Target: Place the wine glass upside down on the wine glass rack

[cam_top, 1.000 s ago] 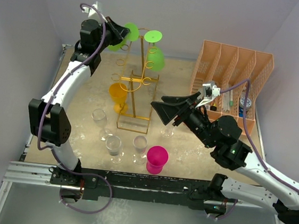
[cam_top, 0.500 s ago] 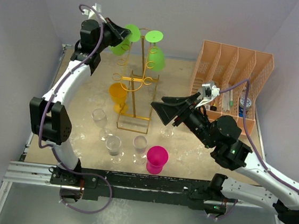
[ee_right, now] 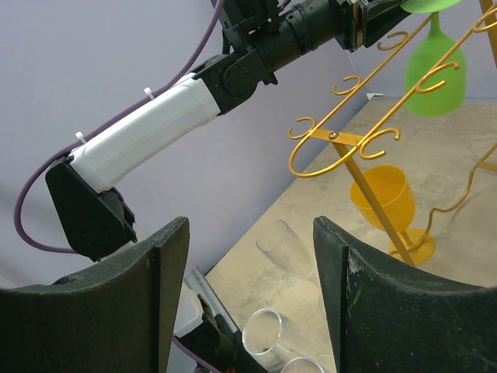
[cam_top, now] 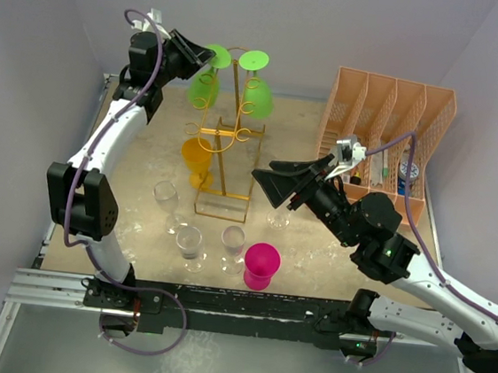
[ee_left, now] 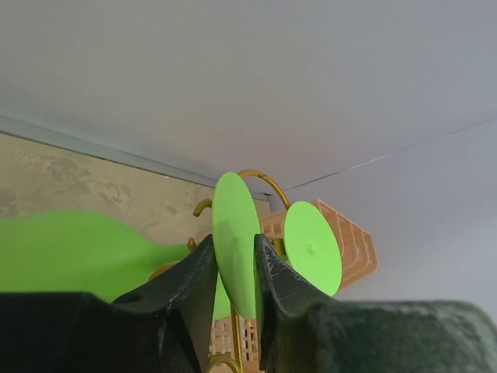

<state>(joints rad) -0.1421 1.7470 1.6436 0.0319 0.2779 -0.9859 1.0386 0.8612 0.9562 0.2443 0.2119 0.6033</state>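
Two glasses sit up top. The right-hand green glass (cam_top: 258,97) already hangs on the wine glass rack (cam_top: 229,140). The wine glass (cam_top: 203,88) is upside down by the top-left hook, its foot disc between the left gripper's opening fingers. Can't tell if the stem's seated; if not, it'd probably drop onto the orange glass (cam_top: 196,156). The right gripper (ee_right: 248,256) hovers wide open and empty near the rack, so it could bump it.
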